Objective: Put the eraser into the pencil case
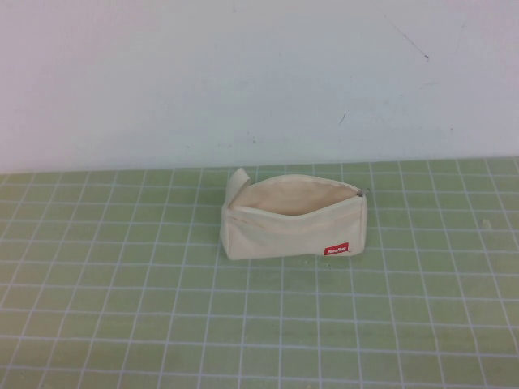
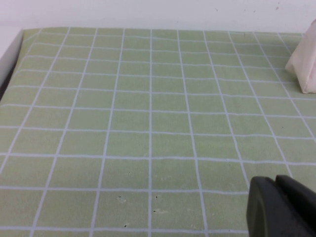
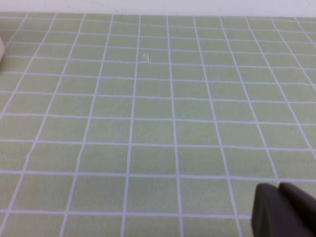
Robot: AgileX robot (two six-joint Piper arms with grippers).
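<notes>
From above, a cream-white fabric zip pencil case (image 1: 293, 219) with a small red label (image 1: 336, 250) stands unzipped on a green grid mat (image 1: 122, 308); no arms or eraser show here. The left wrist view shows the left gripper (image 2: 281, 207) low over the mat, pouch edge far off, finger state unclear. The right wrist view shows the right gripper (image 3: 284, 210) likewise, state unclear.

One pencil case (image 1: 293, 217), cream fabric, zip open, with one red label (image 1: 336, 250) on its front and one cloth end tab (image 1: 237, 185); no eraser countable in any view. Two grippers, each seen only as a dark piece at its own wrist view's edge above the mat: left gripper (image 2: 282, 207), right gripper (image 3: 284, 211). One green grid mat (image 1: 122, 308), one white wall (image 1: 243, 73).
</notes>
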